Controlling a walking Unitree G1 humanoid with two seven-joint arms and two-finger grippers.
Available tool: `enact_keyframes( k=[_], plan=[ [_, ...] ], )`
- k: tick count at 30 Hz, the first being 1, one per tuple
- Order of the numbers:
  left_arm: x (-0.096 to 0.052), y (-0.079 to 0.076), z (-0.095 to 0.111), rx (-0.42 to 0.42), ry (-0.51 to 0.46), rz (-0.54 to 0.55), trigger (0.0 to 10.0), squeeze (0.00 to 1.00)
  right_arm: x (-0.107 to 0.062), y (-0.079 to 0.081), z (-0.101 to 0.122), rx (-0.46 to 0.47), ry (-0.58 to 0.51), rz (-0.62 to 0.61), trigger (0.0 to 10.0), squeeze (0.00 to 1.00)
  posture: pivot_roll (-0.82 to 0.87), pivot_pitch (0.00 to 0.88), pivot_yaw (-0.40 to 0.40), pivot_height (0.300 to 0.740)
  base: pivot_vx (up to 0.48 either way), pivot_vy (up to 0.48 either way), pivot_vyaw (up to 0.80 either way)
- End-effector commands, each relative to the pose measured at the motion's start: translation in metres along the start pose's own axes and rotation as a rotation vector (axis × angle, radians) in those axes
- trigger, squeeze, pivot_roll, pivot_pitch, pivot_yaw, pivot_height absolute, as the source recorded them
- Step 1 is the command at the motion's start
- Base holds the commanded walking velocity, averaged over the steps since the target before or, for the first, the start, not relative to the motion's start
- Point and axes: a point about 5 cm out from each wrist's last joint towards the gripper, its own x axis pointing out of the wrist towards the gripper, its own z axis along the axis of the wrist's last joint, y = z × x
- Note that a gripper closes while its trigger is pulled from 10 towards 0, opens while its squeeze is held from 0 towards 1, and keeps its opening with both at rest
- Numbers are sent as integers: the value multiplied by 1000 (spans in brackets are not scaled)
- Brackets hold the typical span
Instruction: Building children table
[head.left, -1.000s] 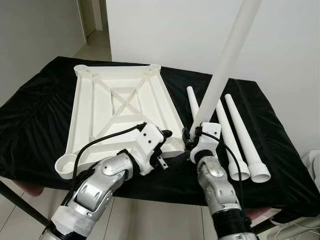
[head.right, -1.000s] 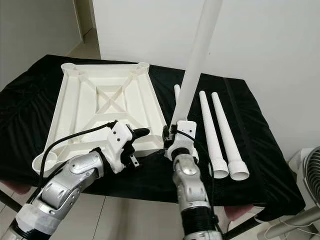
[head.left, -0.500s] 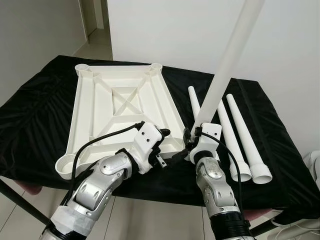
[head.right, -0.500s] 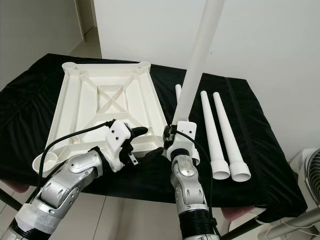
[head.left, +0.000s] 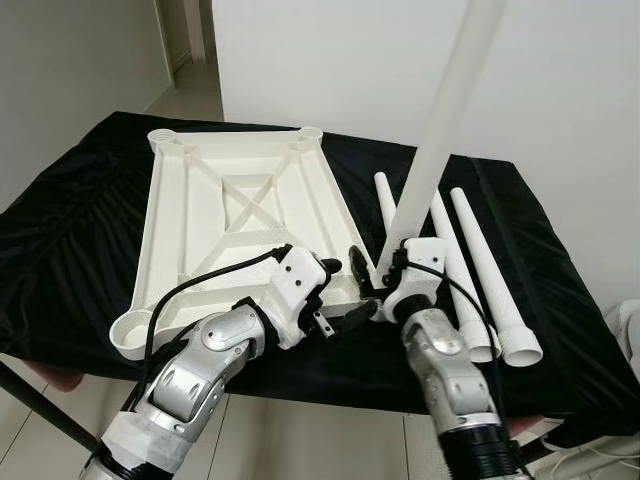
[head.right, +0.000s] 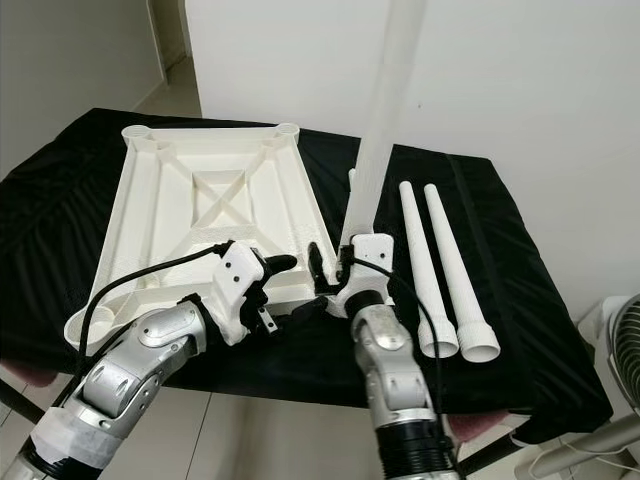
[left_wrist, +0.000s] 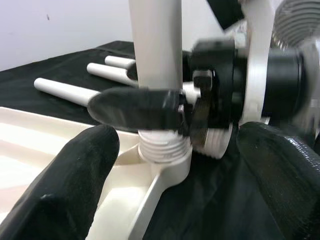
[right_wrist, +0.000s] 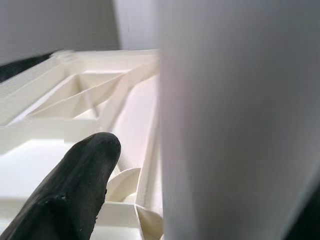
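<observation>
One table leg (head.left: 450, 110) stands upright at the centre of the frame, its threaded foot entered into the near right corner socket of the upturned white tabletop (head.left: 240, 215), which lies at centre left on the black-draped desk (head.left: 70, 240). The right claw (head.left: 385, 285) is open around the leg just above the thread, at lower centre. The left claw (head.left: 330, 290) sits just beside that corner at lower centre, its fingers spread apart and nothing gripped. Three more legs (head.left: 480, 270) lie side by side on the cloth at right of centre. The leg is judged to be light, stiff, smooth plastic, likely to slip when twisted; a hold low down, close to the thread, is judged best, since the long shaft above would lever against a tilted grip and the thread could be crossed.
</observation>
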Motion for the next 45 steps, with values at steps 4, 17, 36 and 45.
enact_keyframes(
  k=[4,17,36,45],
  plan=[
    [-1,-12,-10,-4,38,-86,10000,0,8,-10,-1,-37,35,92,10000,0,-60,0,-49,740,0,0,0],
    [-10,-14,-10,-4,45,-112,10000,0,6,-20,-11,-34,77,174,0,0,-38,0,-59,740,0,0,0],
    [-6,-13,-8,4,39,-108,10000,0,1,-15,-34,97,163,-204,10000,0,-47,0,-53,740,0,0,0],
    [-5,-10,-9,14,39,-75,10000,0,-2,3,-35,113,165,-399,10000,0,-42,0,-70,740,0,0,0]
  ],
)
